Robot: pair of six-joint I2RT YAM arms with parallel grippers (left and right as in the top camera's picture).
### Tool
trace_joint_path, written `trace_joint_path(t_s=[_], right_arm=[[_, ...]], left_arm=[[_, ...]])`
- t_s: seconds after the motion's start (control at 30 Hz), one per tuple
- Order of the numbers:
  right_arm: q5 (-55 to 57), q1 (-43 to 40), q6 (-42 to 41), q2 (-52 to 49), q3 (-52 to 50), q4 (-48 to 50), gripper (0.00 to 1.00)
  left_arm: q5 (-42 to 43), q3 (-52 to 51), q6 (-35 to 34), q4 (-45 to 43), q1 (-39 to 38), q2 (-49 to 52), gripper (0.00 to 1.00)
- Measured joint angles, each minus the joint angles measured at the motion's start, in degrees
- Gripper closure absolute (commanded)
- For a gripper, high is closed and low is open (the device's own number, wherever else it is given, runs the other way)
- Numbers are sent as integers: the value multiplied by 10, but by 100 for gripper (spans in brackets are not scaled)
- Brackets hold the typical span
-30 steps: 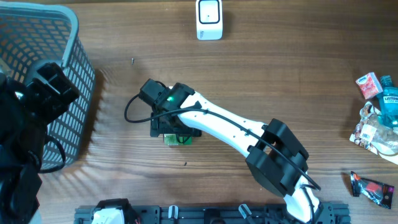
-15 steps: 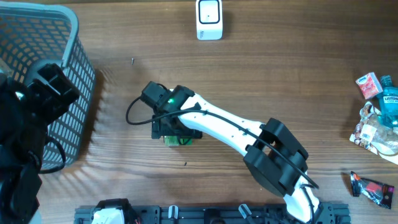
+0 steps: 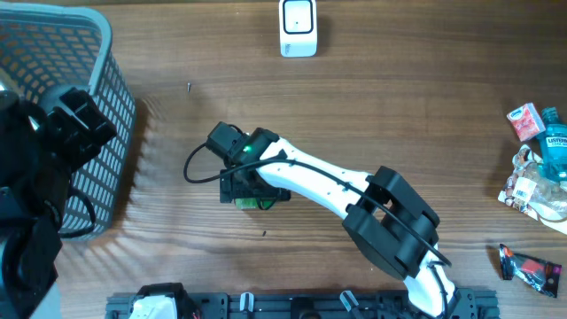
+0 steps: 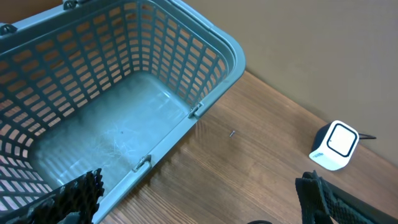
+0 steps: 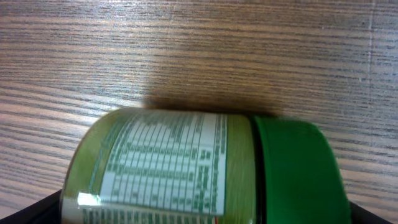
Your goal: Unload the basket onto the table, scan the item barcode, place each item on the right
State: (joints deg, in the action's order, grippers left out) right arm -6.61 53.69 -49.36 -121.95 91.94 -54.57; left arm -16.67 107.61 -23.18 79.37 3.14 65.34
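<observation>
The item is a green jar (image 5: 168, 165) with a green lid (image 5: 298, 168), lying on its side on the wooden table, its printed white label facing up. From overhead only a sliver of the jar (image 3: 251, 203) shows under my right gripper (image 3: 252, 190). That gripper (image 5: 202, 214) is low over the jar, open, with a finger at each end of it. A white scanner (image 3: 298, 27) stands at the table's far edge, also in the left wrist view as the scanner (image 4: 336, 144). My left gripper (image 4: 199, 199) hangs open and empty beside the basket.
A blue-grey plastic basket (image 3: 106, 53) fills the far left, its inside bare. At the right edge lie a red box (image 3: 524, 120), a blue bottle (image 3: 554, 146) and a dark packet (image 3: 530, 266). A tiny screw (image 3: 189, 87) lies near the basket.
My right gripper has shifted slightly right and toward the near edge over the jar. The left arm has barely moved.
</observation>
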Motion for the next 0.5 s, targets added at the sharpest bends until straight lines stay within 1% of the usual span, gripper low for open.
trace_joint_path(t_s=[0.3, 0.33, 0.37, 0.4, 0.43, 0.5], right_arm=[[-4, 0, 8, -10, -19, 16, 0], [-5, 0, 9, -11, -19, 16, 2], [-5, 0, 10, -12, -19, 17, 7], [-5, 0, 11, -12, -19, 17, 15], [-6, 0, 12, -12, -19, 17, 19], [-6, 0, 15, -12, -19, 13, 21]], left_arm=[[0, 0, 0, 1, 0, 1, 0], [0, 0, 0, 1, 0, 1, 0], [0, 0, 0, 1, 0, 1, 0], [0, 0, 0, 1, 0, 1, 0], [0, 0, 0, 1, 0, 1, 0], [0, 0, 0, 1, 0, 1, 0]])
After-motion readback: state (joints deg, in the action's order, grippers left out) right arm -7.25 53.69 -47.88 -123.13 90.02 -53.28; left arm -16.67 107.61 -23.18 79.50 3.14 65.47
